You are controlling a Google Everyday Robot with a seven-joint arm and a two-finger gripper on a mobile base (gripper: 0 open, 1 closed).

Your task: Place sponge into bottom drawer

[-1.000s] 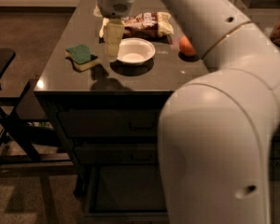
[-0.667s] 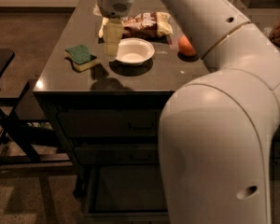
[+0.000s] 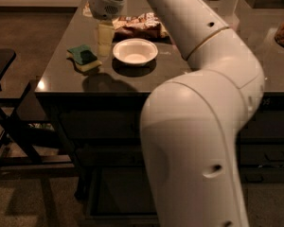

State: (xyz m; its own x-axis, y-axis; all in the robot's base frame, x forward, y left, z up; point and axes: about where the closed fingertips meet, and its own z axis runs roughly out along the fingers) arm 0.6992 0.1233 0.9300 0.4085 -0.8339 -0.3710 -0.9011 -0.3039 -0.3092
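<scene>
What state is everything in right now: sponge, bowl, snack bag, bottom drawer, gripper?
sponge: flat on the countertop, green side up, not held.
white bowl: upright, empty.
snack bag: lying behind the bowl.
bottom drawer: looks pulled out, partly hidden by the arm.
gripper: pointing down between sponge and bowl, apart from the sponge.

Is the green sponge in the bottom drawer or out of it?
Out: the green-topped yellow sponge lies on the dark tabletop; the gripper hangs beside it.
</scene>
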